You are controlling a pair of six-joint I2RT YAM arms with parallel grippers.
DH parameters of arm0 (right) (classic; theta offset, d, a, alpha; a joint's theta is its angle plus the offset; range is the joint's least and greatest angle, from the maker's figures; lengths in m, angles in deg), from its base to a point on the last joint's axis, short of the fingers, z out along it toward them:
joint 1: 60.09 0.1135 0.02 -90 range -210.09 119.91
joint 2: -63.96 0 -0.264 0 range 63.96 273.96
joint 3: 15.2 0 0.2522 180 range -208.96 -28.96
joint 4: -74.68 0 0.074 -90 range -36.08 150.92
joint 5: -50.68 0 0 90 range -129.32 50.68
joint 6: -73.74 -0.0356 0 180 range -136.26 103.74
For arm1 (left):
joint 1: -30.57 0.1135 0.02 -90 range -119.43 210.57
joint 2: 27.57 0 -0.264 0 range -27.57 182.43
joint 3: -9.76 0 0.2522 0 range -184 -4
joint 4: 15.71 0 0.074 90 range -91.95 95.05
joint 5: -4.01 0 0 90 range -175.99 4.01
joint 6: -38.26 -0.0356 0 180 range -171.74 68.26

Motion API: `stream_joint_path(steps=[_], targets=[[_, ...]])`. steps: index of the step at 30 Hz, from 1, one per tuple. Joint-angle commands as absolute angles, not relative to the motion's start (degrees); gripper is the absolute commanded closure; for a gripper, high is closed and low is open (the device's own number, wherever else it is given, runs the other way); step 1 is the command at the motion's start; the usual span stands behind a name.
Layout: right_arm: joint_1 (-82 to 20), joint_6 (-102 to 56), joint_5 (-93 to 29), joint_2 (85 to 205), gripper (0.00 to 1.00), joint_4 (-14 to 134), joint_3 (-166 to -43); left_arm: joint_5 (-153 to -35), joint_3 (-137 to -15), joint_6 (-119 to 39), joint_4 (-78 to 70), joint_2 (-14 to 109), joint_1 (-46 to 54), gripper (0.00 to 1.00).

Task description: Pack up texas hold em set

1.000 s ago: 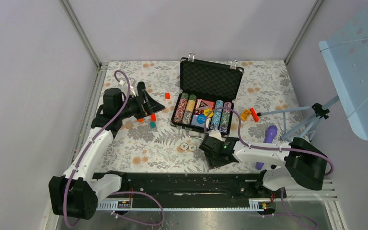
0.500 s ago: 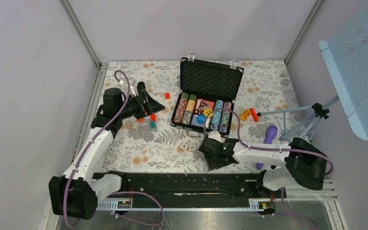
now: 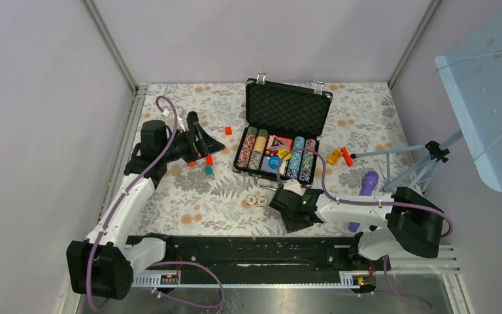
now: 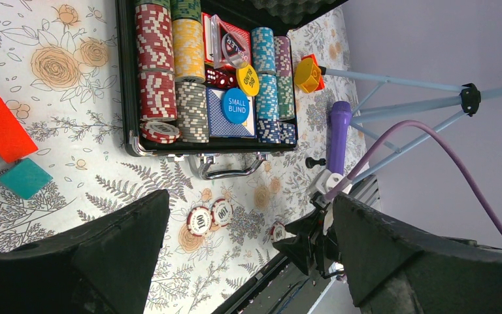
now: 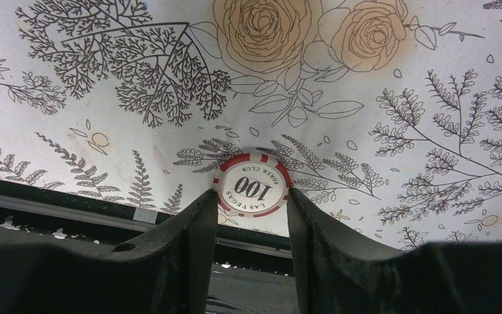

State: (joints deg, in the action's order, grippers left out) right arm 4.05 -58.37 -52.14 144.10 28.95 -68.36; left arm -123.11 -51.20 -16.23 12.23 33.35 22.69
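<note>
The black briefcase point(image 3: 287, 108) of the texas hold em set lies open mid-table, its tray filled with rows of striped chips point(image 4: 170, 72), cards and a blue button point(image 4: 236, 105). Two loose red-and-white 100 chips point(image 3: 256, 199) lie in front of its handle point(image 4: 225, 171). A third 100 chip point(image 5: 252, 184) lies flat on the cloth near the front edge. My right gripper point(image 5: 250, 196) is low over it, and both fingers touch its rim. My left gripper point(image 3: 212, 140) hovers open and empty left of the case.
Red point(image 3: 208, 159) and teal point(image 3: 208, 169) blocks lie under my left gripper, with another red block point(image 3: 229, 130) behind. A purple microphone point(image 3: 368, 183), an orange piece point(image 3: 334, 156) and tripod legs point(image 3: 425, 157) are to the right. The black base rail point(image 5: 52, 209) is just in front of the gripped chip.
The right jaws have narrowed onto the chip and the right wrist has shifted slightly left. The left arm has not moved.
</note>
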Motion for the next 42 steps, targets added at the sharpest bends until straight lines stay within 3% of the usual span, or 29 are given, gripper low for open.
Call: stream_joint_path(steps=[1,7,27,38,42], targets=[[5.0,-60.8,-50.0,147.5,0.52,27.9,-66.4,-123.8,-52.3,-16.7,11.0,33.1,22.5,0.06],[5.0,-58.9,-51.3,145.1,0.56,28.9,-66.7,-122.3,-53.2,-16.4,12.8,34.2,22.5,0.01],[4.2,-54.9,-53.8,144.2,0.56,27.9,-72.9,-121.3,-50.0,-14.5,10.7,34.7,17.8,0.01],[0.4,-51.0,-54.3,149.1,0.29,28.3,-78.6,-120.8,-48.8,-14.2,10.7,33.8,17.2,0.01],[-1.1,-50.1,-52.1,153.5,0.24,29.2,-81.2,-120.7,-48.9,-15.0,11.9,33.2,17.2,0.01]])
